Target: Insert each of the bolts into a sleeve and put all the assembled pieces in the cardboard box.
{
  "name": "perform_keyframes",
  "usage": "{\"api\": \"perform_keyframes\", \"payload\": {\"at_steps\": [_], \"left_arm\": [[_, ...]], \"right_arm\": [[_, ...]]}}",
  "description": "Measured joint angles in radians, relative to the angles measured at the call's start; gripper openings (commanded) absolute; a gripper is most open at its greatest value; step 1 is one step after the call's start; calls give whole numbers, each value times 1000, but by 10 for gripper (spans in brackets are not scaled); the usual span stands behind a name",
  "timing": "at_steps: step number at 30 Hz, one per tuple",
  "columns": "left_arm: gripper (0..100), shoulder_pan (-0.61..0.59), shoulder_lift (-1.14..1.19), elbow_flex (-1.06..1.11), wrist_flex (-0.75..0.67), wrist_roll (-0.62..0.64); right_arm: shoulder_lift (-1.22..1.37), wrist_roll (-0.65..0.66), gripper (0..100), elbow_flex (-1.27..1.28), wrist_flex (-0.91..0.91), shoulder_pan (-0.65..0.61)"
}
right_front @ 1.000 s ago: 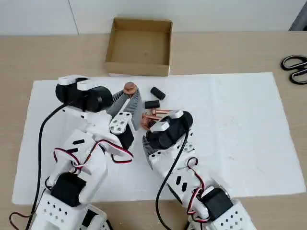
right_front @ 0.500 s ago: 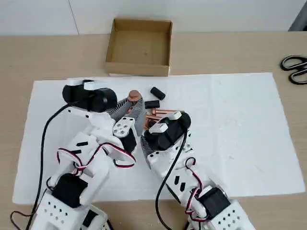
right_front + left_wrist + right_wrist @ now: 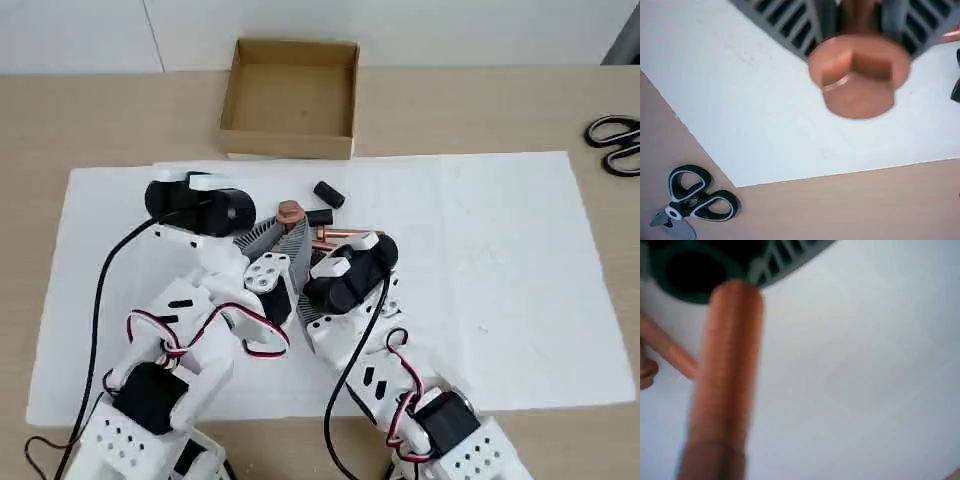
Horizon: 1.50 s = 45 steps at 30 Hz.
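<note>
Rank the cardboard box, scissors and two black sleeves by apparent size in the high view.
1. Cardboard box.
2. Scissors, cut off at the picture's edge.
3. Sleeve nearer the box and the other sleeve: alike, not ranked.

Sheet (image 3: 500, 270) lies across the middle of the table (image 3: 480, 110). Box (image 3: 287, 143) sits on the table left of centre, just behind the sheet's far edge. Scissors (image 3: 615, 143) lie at the table's right edge, off the sheet, behind its far right corner. Two sleeves (image 3: 329, 194) lie on the sheet near its far edge, in front of the box's right corner. One bolt (image 3: 290, 210) sits in the left gripper (image 3: 289, 220), just left of the nearer sleeve. More bolts (image 3: 340, 237) lie on the sheet just in front of that sleeve.
</note>
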Motion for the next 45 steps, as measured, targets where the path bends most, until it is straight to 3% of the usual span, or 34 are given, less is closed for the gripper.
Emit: {"api": "perform_keyframes", "payload": {"at_steps": [13, 45], "left_arm": [[6, 0, 0, 0, 18, 66], [6, -2, -8, 0, 83, 31]], "right_arm": [[0, 0, 4, 0, 0, -44], [0, 0, 4, 2, 0, -46]]}}
